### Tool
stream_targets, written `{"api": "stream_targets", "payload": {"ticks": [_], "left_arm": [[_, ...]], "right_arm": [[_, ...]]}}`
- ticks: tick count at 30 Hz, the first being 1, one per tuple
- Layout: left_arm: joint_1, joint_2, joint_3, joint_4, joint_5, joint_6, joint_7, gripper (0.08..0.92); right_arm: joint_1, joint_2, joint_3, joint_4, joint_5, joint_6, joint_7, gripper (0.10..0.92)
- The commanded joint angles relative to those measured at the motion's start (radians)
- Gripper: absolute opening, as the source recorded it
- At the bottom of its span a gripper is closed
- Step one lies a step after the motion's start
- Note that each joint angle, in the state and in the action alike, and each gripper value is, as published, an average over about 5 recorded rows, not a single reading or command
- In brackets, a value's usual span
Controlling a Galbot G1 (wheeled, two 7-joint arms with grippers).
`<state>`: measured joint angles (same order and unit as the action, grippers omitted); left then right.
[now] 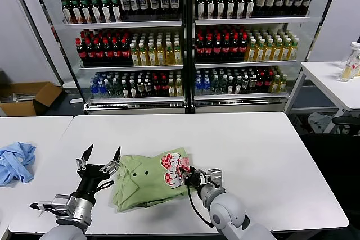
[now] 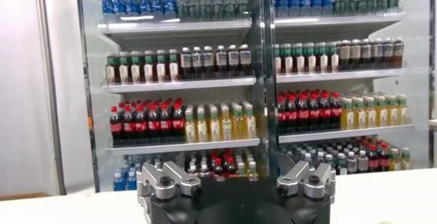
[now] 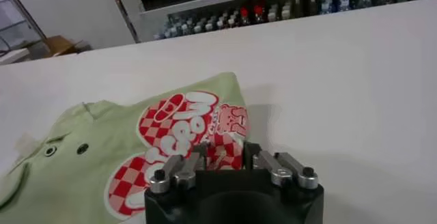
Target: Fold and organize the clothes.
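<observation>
The shirt (image 1: 151,179) lay bunched and partly folded on the white surface (image 1: 253,155), between the two claws. Its long axis ran from one claw to the other, across the front of the robot. The right claw (image 1: 187,179) was the nearer one: it was low on the shirt's right edge, at the red-and-white checkered print (image 1: 174,170). In the right wrist view its fingers (image 3: 179,171) stood close together with the printed cloth (image 3: 179,131) directly ahead of them and some cloth between the tips. It seemed to be pinching this edge, but I could not tell if the grip was already firm.

The left claw (image 1: 102,154) was just beside the shirt's left side, raised above the surface and pointing up and away from it. It was spread wide and had nothing in it. So the cloth lay to the right of this claw and below its tips.

The shirt was light green, soft and wrinkled. The collar part with small dark buttons (image 3: 65,150) was turned toward the left claw, and the print faced up. A light blue garment (image 1: 16,162) lay well apart, far left of the left claw.
</observation>
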<state>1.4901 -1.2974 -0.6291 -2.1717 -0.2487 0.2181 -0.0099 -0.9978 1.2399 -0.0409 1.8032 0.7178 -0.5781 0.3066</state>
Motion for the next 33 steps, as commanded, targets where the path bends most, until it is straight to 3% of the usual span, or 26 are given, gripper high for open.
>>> {"api": "stream_targets", "payload": {"ticks": [1,9,14,22,26,33], "left_arm": [[-0.004,0.008,-0.016,0.014,0.008,-0.018,-0.001,0.823],[-0.026,0.018,-0.014,0.065,0.088,-0.126,0.001,0.823],[-0.054,0.02,0.006,0.107,0.158,-0.184,0.004,0.822],[-0.086,0.004,0.027,0.142,0.184,-0.213,0.038,0.823],[-0.081,-0.004,0.019,0.136,0.185,-0.218,0.057,0.822],[-0.077,-0.01,0.009,0.132,0.186,-0.23,0.074,0.823]], "right_arm": [[0.007,-0.007,0.008,0.022,-0.029,-0.001,-0.029,0.331],[-0.069,-0.139,0.2,0.214,-0.085,-0.001,-0.048,0.136],[-0.173,-0.212,0.334,0.249,-0.128,0.0,-0.062,0.13],[-0.257,-0.159,0.354,0.247,-0.252,0.002,-0.033,0.13],[-0.288,-0.156,0.366,0.281,-0.261,0.011,-0.025,0.189],[-0.3,-0.166,0.46,0.344,-0.39,0.061,-0.061,0.394]]}}
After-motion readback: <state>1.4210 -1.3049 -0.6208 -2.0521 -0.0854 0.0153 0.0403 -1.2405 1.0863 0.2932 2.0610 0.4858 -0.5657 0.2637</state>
